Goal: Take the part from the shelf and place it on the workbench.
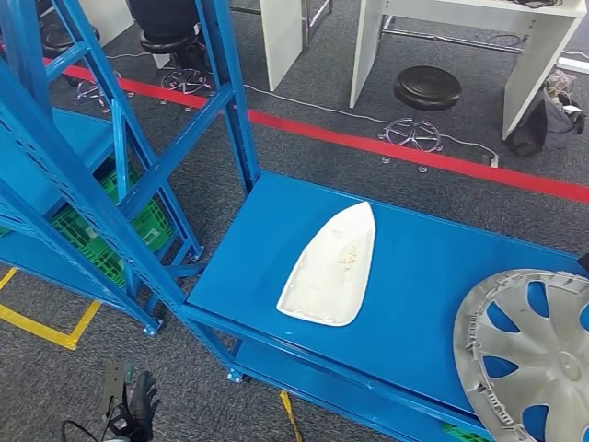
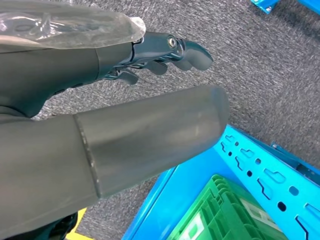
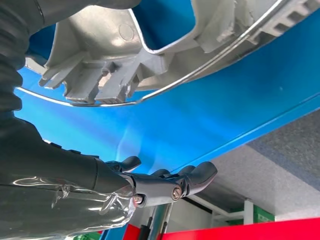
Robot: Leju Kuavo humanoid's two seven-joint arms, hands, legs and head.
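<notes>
A white, shield-shaped plastic part (image 1: pixel 332 267) lies flat in the middle of the blue platform (image 1: pixel 417 276). A silver wheel cover (image 1: pixel 531 354) lies at the platform's right end, and its ribbed rim (image 3: pixel 113 75) is close up in the right wrist view. My right hand (image 3: pixel 75 185) is beside that rim, near the blue surface (image 3: pixel 211 120), fingers (image 3: pixel 177 182) stretched out and holding nothing. My left hand (image 1: pixel 135 410) hangs low over the grey carpet, left of the platform's front corner. Its fingers (image 2: pixel 170 50) and thumb (image 2: pixel 151 135) are apart and empty.
Blue rack uprights and braces (image 1: pixel 125 166) rise at the left with green crates (image 1: pixel 104 244) under them. A black stool (image 1: pixel 425 92), white desks (image 1: pixel 535 46) and a dark bag (image 1: pixel 552 120) stand beyond the red floor line (image 1: pixel 417 152). Yellow tape (image 1: pixel 49 327) marks the carpet.
</notes>
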